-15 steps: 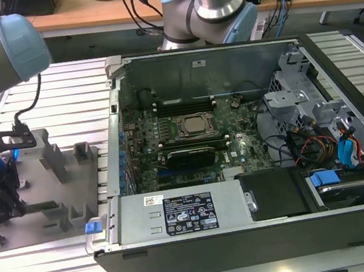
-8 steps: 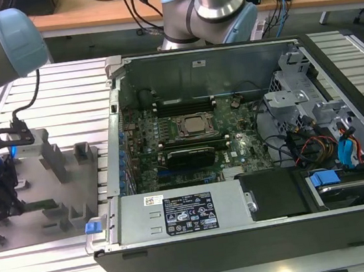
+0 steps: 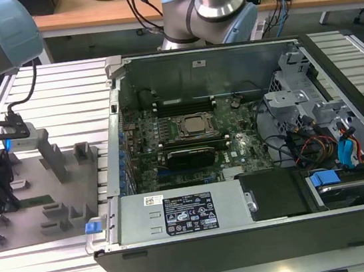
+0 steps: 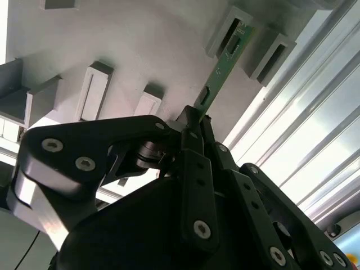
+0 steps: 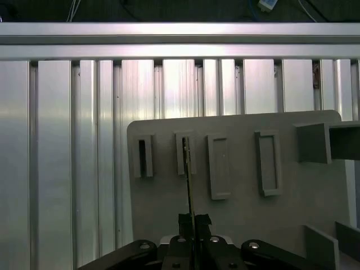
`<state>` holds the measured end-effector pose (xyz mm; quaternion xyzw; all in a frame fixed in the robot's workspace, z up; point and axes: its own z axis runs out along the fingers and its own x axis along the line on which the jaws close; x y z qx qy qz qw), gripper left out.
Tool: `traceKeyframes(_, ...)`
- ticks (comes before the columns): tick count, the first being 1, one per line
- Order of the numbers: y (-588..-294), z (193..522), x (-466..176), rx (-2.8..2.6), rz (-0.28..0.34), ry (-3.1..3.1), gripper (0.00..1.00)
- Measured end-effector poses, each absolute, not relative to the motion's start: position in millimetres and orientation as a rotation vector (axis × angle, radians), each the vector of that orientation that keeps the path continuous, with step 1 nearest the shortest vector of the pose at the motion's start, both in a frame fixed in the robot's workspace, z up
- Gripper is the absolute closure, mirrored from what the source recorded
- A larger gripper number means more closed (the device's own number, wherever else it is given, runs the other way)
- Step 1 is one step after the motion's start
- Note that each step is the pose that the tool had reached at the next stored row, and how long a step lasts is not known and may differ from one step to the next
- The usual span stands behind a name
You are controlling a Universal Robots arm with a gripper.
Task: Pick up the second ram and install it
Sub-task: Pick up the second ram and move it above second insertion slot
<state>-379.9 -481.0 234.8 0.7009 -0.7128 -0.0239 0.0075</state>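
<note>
The second ram [image 4: 217, 76] is a thin green stick with small dark chips. Its far end is clear above a slot of the grey holder plate [image 4: 146, 50]. My gripper [image 4: 194, 119] is shut on its near end, black fingers pressed against both faces. In the first wrist view the ram [image 5: 187, 180] appears edge-on, running from the gripper [image 5: 194, 220] towards a slot block on the plate [image 5: 242, 214]. In the exterior view the gripper [image 3: 6, 199] is at the far left over the holder plate [image 3: 67, 184], and the ram [image 3: 36, 201] lies low beside it.
The open computer case [image 3: 335, 75] fills the exterior view's right, with the green motherboard [image 3: 237, 145], dark memory slots [image 3: 184, 102] and a power supply [image 3: 185, 212] at its near wall. Grey holder blocks [image 3: 53, 153] rise from the plate. Ribbed aluminium table [image 5: 67, 157] surrounds it.
</note>
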Motion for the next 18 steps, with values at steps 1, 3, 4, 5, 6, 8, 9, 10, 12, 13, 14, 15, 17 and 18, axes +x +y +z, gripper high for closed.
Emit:
traceKeyframes(1,-481.0,236.4,-379.9,2.192,-0.075,-2.229,0.86)
traceKeyframes(3,-481.0,238.2,-379.9,2.192,-0.075,-2.229,0.86)
traceKeyframes(4,-481.0,239.9,-379.9,2.192,-0.075,-2.229,0.86)
traceKeyframes(5,-481.0,241.1,-379.9,2.192,-0.075,-2.229,0.86)
traceKeyframes(6,-481.0,241.9,-379.9,2.192,-0.075,-2.229,0.86)
traceKeyframes(8,-481.0,244.8,-379.9,2.192,-0.075,-2.229,0.86)
traceKeyframes(9,-480.9,247.6,-379.9,2.192,-0.075,-2.229,0.86)
traceKeyframes(10,-480.9,248.4,-379.9,2.192,-0.075,-2.229,0.86)
traceKeyframes(12,-480.9,252.2,-379.9,2.192,-0.075,-2.229,0.86)
traceKeyframes(13,-480.9,254.1,-379.9,2.192,-0.075,-2.229,0.86)
traceKeyframes(14,-480.8,255.3,-379.9,2.192,-0.075,-2.229,0.86)
traceKeyframes(15,-480.8,256.4,-379.9,2.192,-0.075,-2.229,0.86)
traceKeyframes(17,-480.8,260.8,-379.9,2.192,-0.075,-2.229,0.86)
traceKeyframes(18,-480.8,261.8,-379.9,2.192,-0.075,-2.229,0.86)
